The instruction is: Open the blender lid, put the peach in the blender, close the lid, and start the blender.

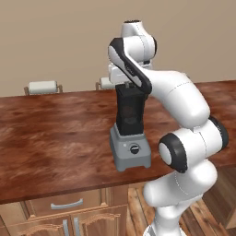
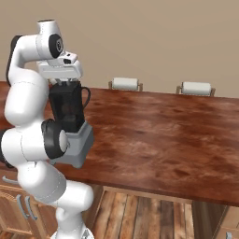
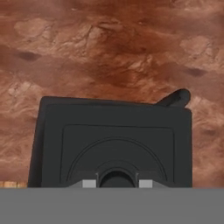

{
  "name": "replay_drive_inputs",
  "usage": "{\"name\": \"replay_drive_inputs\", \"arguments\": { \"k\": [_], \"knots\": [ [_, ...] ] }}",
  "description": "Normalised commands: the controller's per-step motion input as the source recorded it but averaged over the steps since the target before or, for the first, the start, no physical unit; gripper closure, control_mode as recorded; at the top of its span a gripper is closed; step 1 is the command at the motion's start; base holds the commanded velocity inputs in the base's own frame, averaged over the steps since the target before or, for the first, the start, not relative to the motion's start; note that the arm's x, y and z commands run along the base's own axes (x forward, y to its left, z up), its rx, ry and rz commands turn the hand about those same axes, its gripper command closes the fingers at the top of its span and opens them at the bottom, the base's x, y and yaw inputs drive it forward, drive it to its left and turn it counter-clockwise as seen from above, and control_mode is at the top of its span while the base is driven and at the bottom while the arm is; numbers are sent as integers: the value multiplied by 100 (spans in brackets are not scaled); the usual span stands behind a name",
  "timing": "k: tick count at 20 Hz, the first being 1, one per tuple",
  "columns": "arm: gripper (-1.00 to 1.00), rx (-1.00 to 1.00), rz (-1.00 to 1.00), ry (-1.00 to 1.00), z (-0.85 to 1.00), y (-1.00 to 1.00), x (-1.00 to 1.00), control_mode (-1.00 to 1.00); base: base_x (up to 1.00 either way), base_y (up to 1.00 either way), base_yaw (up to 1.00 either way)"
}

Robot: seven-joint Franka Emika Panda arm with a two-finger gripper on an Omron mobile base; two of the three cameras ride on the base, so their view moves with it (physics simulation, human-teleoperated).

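Jaws of the gripper (image 3: 114, 183) sit directly over the top of the blender (image 1: 130, 138), pinched narrow on the little raised centre of the blender lid (image 3: 116, 142); in the hand view the two finger tips (image 3: 89, 184) flank that round dark nub at the bottom of the frame. The black square lid lies flat on the jar's top, covering it fully, with the jar's handle (image 3: 177, 98) poking out past one far corner. From the left base view the hand comes straight down onto the jar, the white arm curling up from the lower right and over the blender.

Blender stands near the front edge of the wooden surface (image 1: 50, 138), its grey boxy base (image 1: 131, 150) close to that edge with the round black knob (image 1: 134, 148) facing forward, the tall dark jar (image 2: 66, 109) upright on it. A reddish shape shows faintly through the jar wall in the left base view, too dim to tell what it is.

Farther back, along the far edge of the surface, the tops of two pale chair backs (image 2: 125, 84) show against the beige wall.
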Motion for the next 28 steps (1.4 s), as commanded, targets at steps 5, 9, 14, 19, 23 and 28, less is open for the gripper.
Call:
{"name": "replay_drive_inputs", "arguments": {
  "k": [5, 9, 14, 19, 23, 28],
  "knots": [
    [100, 1, 8, -6, 0, 2, 0, -100, 0, 0, 0],
    [100, 3, 2, -1, -3, 0, 0, -100, 0, 0, 0],
    [100, 4, 0, 0, -13, 0, 0, -100, 0, 0, 0],
    [100, 5, -2, -3, -3, 0, 0, -100, 0, 0, 0],
    [100, 0, -7, -3, 0, 0, 0, -100, 0, 0, 0],
    [100, 0, -13, -9, 0, 0, 0, -100, 0, 0, 0]
  ]
}}
